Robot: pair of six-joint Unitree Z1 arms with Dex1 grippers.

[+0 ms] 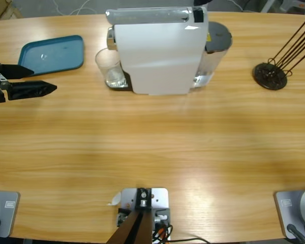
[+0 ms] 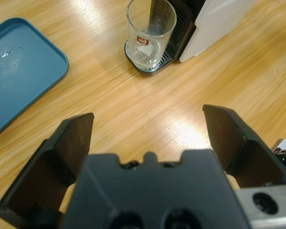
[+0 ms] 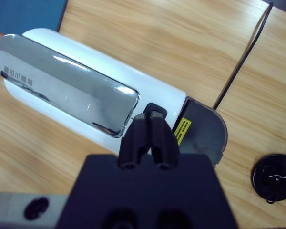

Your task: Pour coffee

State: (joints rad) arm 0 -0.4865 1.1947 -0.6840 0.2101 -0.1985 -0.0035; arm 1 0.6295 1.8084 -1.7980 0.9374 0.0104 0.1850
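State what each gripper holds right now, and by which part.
Nothing. The left gripper is open over bare table, short of the glass. The right gripper is shut on nothing above the coffee machine.

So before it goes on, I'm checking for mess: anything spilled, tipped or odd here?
Nothing stands out. The glass stands upright on the coffee machine's drip tray with nothing inside. The only oddity is a few small droplets on the blue tray. The table looks dry.

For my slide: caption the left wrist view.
Open left claw faces a glass on the coffee machine's drip tray.
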